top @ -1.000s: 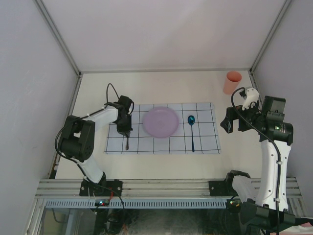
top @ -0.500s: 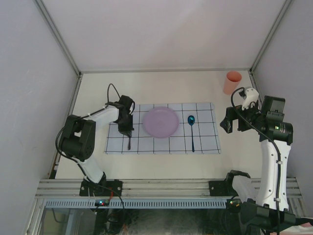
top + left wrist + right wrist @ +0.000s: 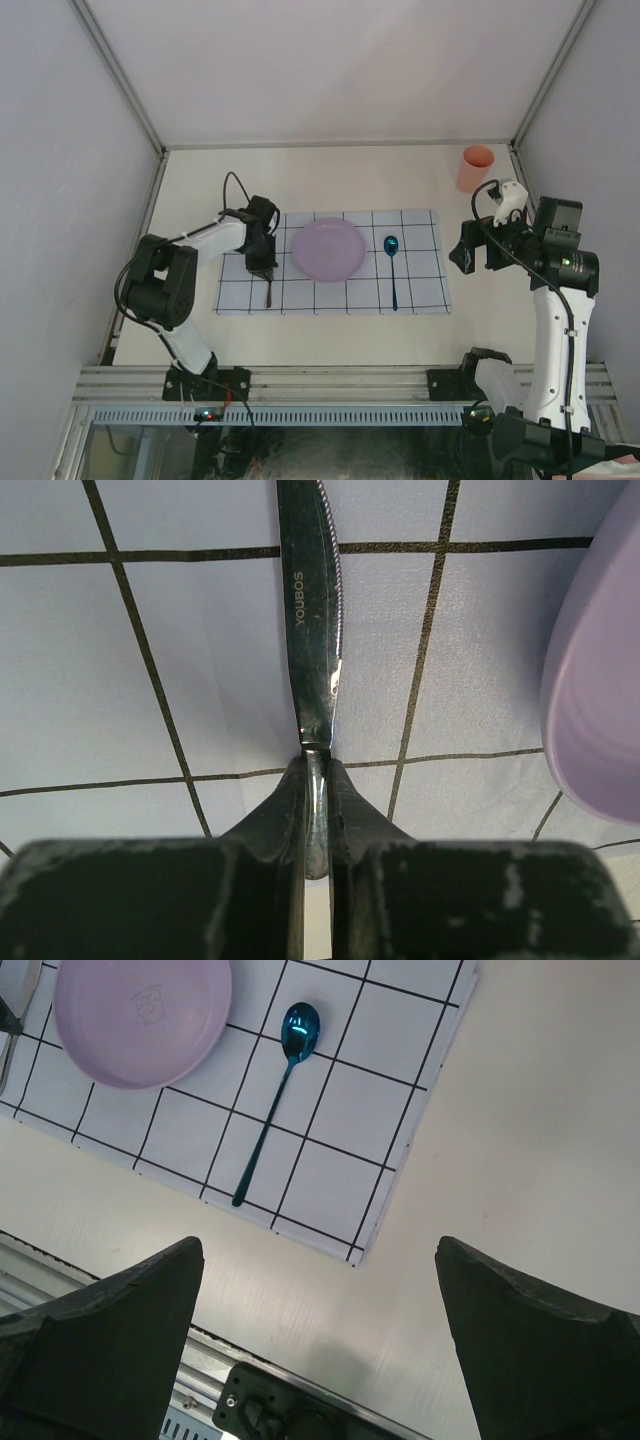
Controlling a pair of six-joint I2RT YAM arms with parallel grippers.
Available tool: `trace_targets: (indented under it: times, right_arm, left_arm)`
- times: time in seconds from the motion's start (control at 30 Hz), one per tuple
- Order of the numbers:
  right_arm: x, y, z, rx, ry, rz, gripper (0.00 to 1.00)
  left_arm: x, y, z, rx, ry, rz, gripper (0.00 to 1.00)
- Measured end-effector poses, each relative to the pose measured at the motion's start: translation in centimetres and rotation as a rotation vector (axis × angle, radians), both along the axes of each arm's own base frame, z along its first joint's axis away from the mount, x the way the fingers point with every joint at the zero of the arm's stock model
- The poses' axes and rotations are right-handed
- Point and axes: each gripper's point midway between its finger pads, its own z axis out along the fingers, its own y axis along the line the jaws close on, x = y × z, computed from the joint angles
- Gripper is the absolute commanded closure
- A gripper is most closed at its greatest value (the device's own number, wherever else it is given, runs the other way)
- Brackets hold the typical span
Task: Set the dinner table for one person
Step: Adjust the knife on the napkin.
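My left gripper [image 3: 262, 268] is shut on a steel knife [image 3: 268, 293], low over the left part of the pale grid-pattern cloth [image 3: 420, 290], just left of the lilac plate [image 3: 328, 249]. In the left wrist view the fingers [image 3: 270, 815] pinch the knife's handle and its blade [image 3: 312, 630] points away, with the plate's rim [image 3: 595, 680] at the right. A blue spoon [image 3: 393, 270] lies on the cloth right of the plate. My right gripper [image 3: 465, 255] is open and empty above the off-white dinner table [image 3: 330, 180], right of the cloth.
A salmon cup [image 3: 475, 168] stands at the table's far right corner. The right wrist view shows the plate [image 3: 140, 1015], the spoon [image 3: 275, 1090], the cloth's corner [image 3: 400, 1200] and the aluminium rail [image 3: 100, 1270] at the near edge. Walls enclose three sides.
My left gripper has carried the knife a little to the right, closer to the plate. The right arm has not moved.
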Motion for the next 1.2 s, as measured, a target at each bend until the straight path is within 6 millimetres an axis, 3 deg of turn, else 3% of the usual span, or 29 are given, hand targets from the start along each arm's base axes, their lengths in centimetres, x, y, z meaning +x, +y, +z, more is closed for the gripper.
trace_targets:
  times: [1.2]
  right_arm:
    - [-0.28,0.17,0.03,0.002,0.001,0.008,0.00]
  left_arm:
    - [0.19,0.59,-0.05,0.030,-0.009,0.044,1.00]
